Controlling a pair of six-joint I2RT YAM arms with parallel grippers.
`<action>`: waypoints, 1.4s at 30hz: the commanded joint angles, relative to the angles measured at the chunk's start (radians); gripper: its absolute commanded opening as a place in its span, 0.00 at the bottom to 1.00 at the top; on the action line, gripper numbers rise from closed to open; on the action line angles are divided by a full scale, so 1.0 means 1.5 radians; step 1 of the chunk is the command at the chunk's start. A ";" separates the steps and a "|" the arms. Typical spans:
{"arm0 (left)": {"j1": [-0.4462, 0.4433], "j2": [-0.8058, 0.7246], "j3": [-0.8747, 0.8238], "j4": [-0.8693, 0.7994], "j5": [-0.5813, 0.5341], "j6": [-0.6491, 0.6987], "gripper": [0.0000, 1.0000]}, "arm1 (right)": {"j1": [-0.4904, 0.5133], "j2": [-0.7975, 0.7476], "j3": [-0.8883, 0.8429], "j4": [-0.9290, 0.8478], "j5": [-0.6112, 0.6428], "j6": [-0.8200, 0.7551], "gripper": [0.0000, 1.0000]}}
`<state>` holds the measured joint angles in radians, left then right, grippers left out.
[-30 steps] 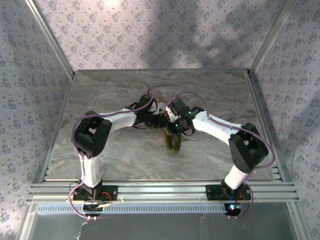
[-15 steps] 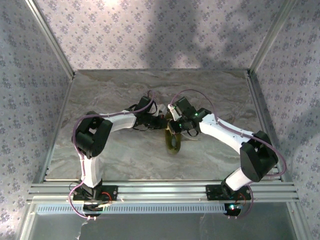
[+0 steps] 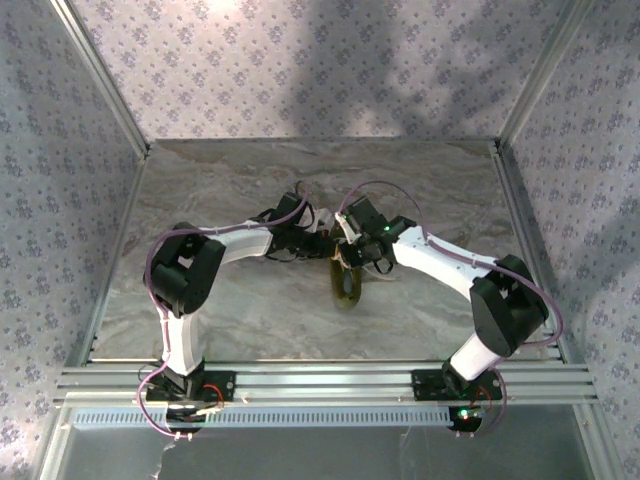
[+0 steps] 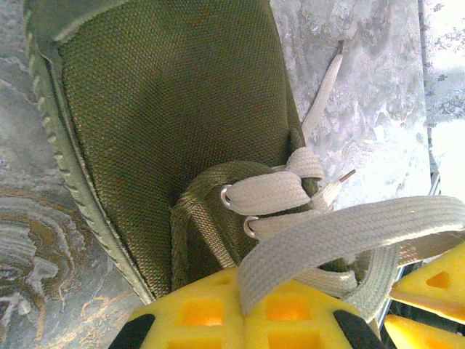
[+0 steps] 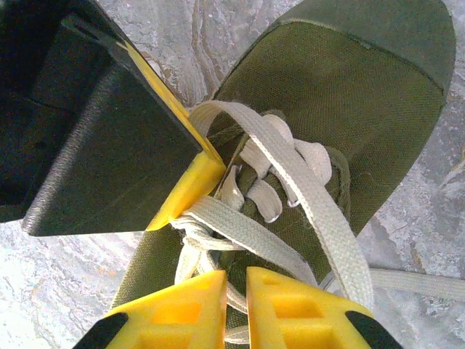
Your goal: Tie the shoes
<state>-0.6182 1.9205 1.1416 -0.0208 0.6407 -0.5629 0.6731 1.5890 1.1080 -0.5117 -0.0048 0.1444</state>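
**Both tools at the laces of the olive shoe**

The olive-green shoe [image 3: 347, 287] lies on the marbled desk [image 3: 230, 180] near its middle, between the two arms and well apart from the side rails. Both wrists lean in over its far end, so part of it is hidden in the overhead view.

The left tool [image 3: 318, 238] has its yellow pads pressed together. In its own wrist view, the left tool [image 4: 243, 309] sits at the bottom edge. A flat white strand of the laces [image 4: 349, 233] comes out of the seam between the pads and arches loosely to the right, across the eyelets. The woven canvas of the shoe [image 4: 167, 109] and its ribbed sole edge take up the upper left. Bare desk [image 4: 363, 87] shows to the right, with a loose lace end lying on it.

The right tool [image 3: 352, 256] hangs just beside the left one. In the right wrist view, the pads of the right tool [image 5: 236, 294] almost meet. Only a thin slit is left, and strands of the laces [image 5: 305, 182] show beneath it, not pinched. The black, yellow-tipped finger of the left tool [image 5: 190, 180] comes in from the upper left, and a long strand passes from its tip over the tongue. The toe of the shoe [image 5: 363, 94] points to the upper right, resting on the desk [image 5: 58, 276].
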 commanded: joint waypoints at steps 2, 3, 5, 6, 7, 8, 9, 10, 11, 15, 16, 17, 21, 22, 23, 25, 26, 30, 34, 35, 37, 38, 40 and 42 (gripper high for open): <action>-0.005 -0.002 0.004 0.014 0.018 0.002 0.00 | 0.007 0.015 0.008 -0.027 0.010 -0.019 0.18; -0.005 -0.001 0.004 0.014 0.018 0.002 0.00 | 0.008 0.017 0.007 -0.028 0.009 -0.021 0.18; -0.005 -0.002 0.004 0.013 0.018 0.002 0.00 | 0.010 0.019 0.007 -0.030 0.006 -0.024 0.18; -0.004 -0.003 0.005 0.011 0.018 0.002 0.00 | 0.012 0.019 0.006 -0.030 0.004 -0.025 0.18; -0.005 -0.002 0.005 0.010 0.017 0.003 0.00 | 0.013 0.019 0.006 -0.029 0.002 -0.026 0.19; -0.005 -0.002 0.006 0.010 0.017 0.003 0.00 | 0.014 0.019 0.006 -0.029 0.001 -0.026 0.19; -0.004 -0.002 0.007 0.010 0.017 0.003 0.00 | 0.014 0.019 0.005 -0.029 -0.003 -0.027 0.19; -0.005 -0.002 0.007 0.009 0.017 0.003 0.00 | 0.015 0.018 0.004 -0.028 -0.004 -0.028 0.20; -0.004 -0.001 0.008 0.009 0.018 0.003 0.00 | 0.016 0.017 0.003 -0.028 -0.005 -0.028 0.20; -0.005 -0.001 0.009 0.008 0.018 0.004 0.00 | 0.017 0.023 0.003 -0.030 -0.005 -0.029 0.22; -0.004 -0.002 0.009 0.007 0.018 0.004 0.00 | 0.016 0.025 0.003 -0.030 -0.005 -0.030 0.22; -0.004 -0.001 0.009 0.007 0.018 0.004 0.00 | 0.016 0.027 0.004 -0.031 -0.005 -0.030 0.23; -0.004 -0.001 0.009 0.006 0.017 0.004 0.00 | 0.017 0.030 0.004 -0.032 -0.008 -0.031 0.23; -0.005 0.000 0.009 0.007 0.017 0.004 0.00 | 0.018 0.032 0.005 -0.032 -0.008 -0.032 0.24; -0.005 0.000 0.009 0.007 0.017 0.004 0.00 | 0.018 0.035 0.006 -0.032 -0.008 -0.032 0.24; -0.005 0.000 0.009 0.007 0.017 0.004 0.00 | 0.018 0.041 0.005 -0.032 -0.009 -0.033 0.24; -0.004 0.000 0.009 0.006 0.017 0.004 0.00 | 0.017 0.044 0.006 -0.032 -0.008 -0.033 0.24; -0.004 0.001 0.009 0.007 0.017 0.004 0.00 | 0.019 0.053 0.009 -0.029 -0.010 -0.033 0.25; -0.004 -0.001 0.008 0.006 0.016 0.004 0.00 | 0.019 0.062 0.013 -0.031 -0.008 -0.035 0.25; -0.005 0.000 0.008 0.007 0.016 0.004 0.00 | 0.020 0.063 0.013 -0.031 -0.008 -0.035 0.25; -0.005 -0.002 0.007 0.007 0.015 0.004 0.00 | 0.021 0.066 0.013 -0.031 -0.003 -0.035 0.22; -0.005 -0.002 0.006 0.008 0.015 0.004 0.00 | 0.021 0.067 0.013 -0.031 -0.001 -0.035 0.20; -0.004 -0.004 0.004 0.008 0.013 0.004 0.00 | 0.021 0.066 0.014 -0.032 0.002 -0.034 0.16; -0.004 -0.005 0.003 0.008 0.013 0.004 0.00 | 0.022 0.060 0.013 -0.030 0.003 -0.033 0.13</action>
<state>-0.6182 1.9205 1.1416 -0.0219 0.6426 -0.5629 0.6991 1.6760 1.1084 -0.5289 -0.0135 0.1036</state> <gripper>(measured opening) 0.045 0.140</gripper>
